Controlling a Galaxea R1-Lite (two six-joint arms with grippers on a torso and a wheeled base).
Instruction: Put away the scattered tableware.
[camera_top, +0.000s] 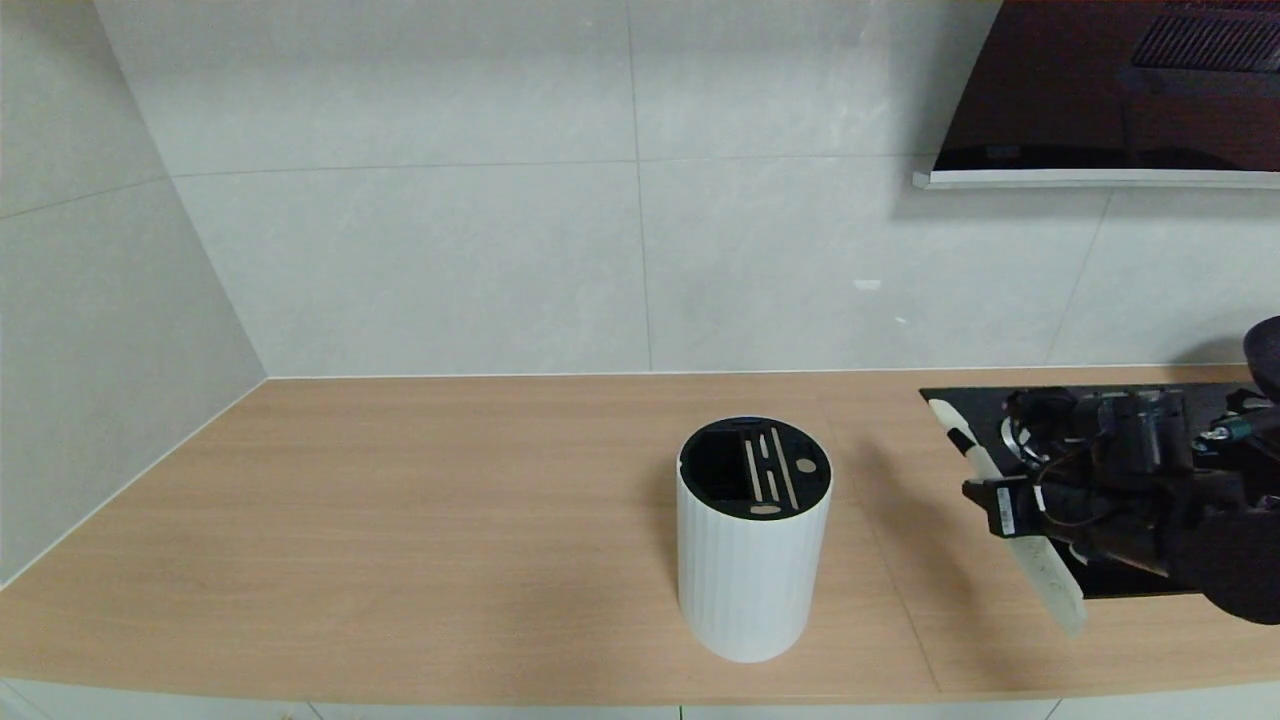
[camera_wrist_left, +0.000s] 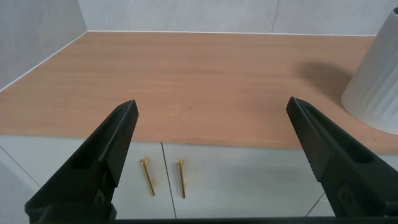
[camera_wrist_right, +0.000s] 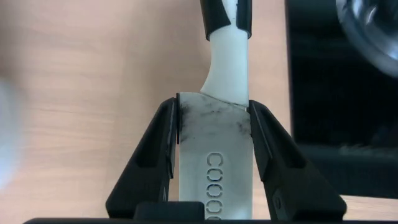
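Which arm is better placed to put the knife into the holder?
Right: the right gripper is shut on the knife, near the holder. The left gripper hangs open and empty by the counter.

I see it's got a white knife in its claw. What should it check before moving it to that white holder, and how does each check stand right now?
1. Knife in grip: ok, right gripper is shut on the blade.
2. Holder upright: ok.
3. Slots free: ok, nothing sticks out of them.
4. Knife above a slot: not ok, it is off to the holder's right.
5. Way across the counter: ok, bare wood between knife and holder.
6. Left gripper out of the way: ok, open at the counter's front edge.
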